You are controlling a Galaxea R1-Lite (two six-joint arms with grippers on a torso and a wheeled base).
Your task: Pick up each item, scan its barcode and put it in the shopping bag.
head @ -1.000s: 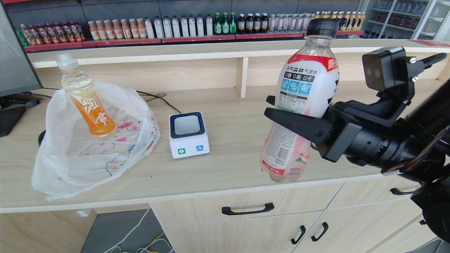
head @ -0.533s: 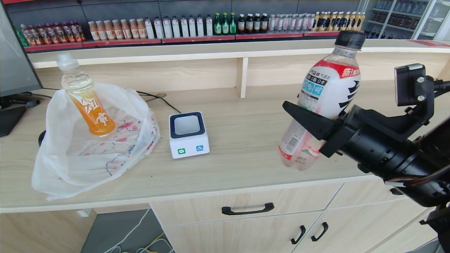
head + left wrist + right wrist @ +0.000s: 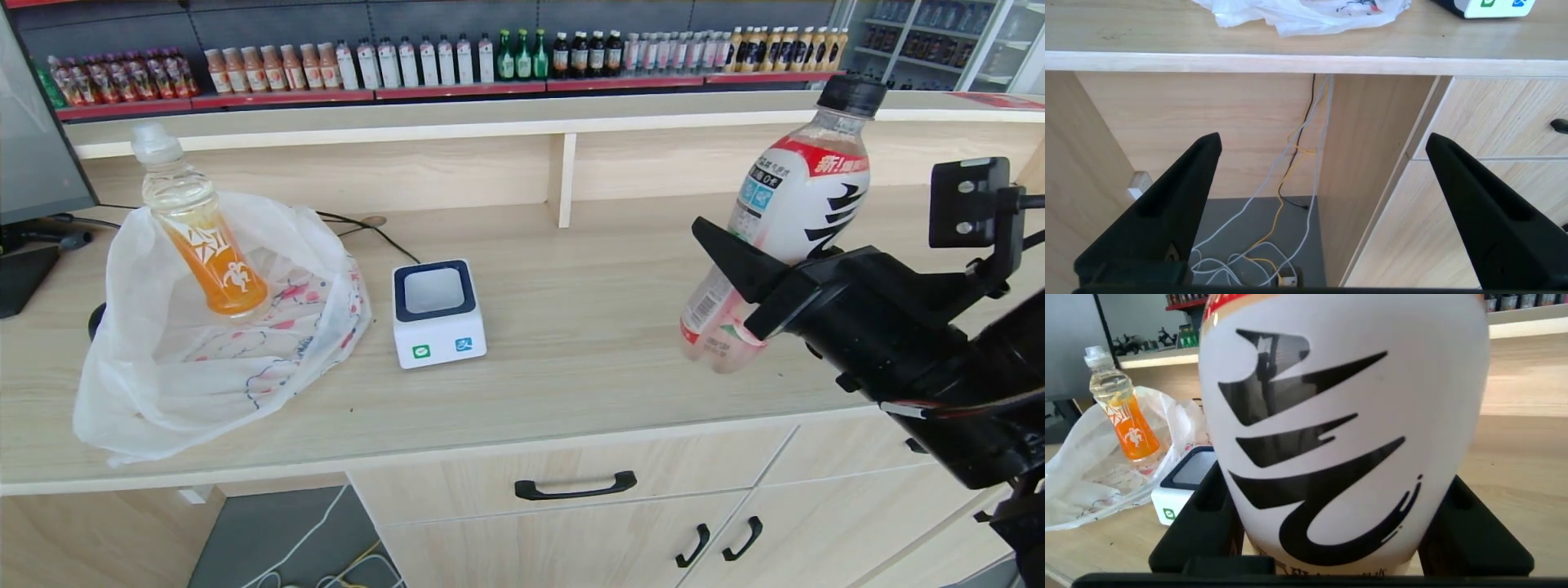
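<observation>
- Two bottles: the pink-and-white bottle point(image 3: 796, 204) is clamped at mid-body by the right gripper point(image 3: 739, 265), tilted, above the right part of the counter point(image 3: 571, 327).
- The orange bottle point(image 3: 204, 237) leans inside the shopping bag point(image 3: 163, 367) at the left.
- The scanner point(image 3: 438, 313) sits between the bag and the held bottle.
- The left gripper point(image 3: 1323, 143) hangs in front of the counter edge, spread wide, empty.

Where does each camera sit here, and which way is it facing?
Head view: up high, facing forward and down at the counter; right gripper holds the pink bottle.
Left wrist view: in front of the counter and above its top, facing cables, left gripper open in front.
Right wrist view: right behind the pink bottle, facing the orange bottle.
Shared: bag and scanner, all three.
</observation>
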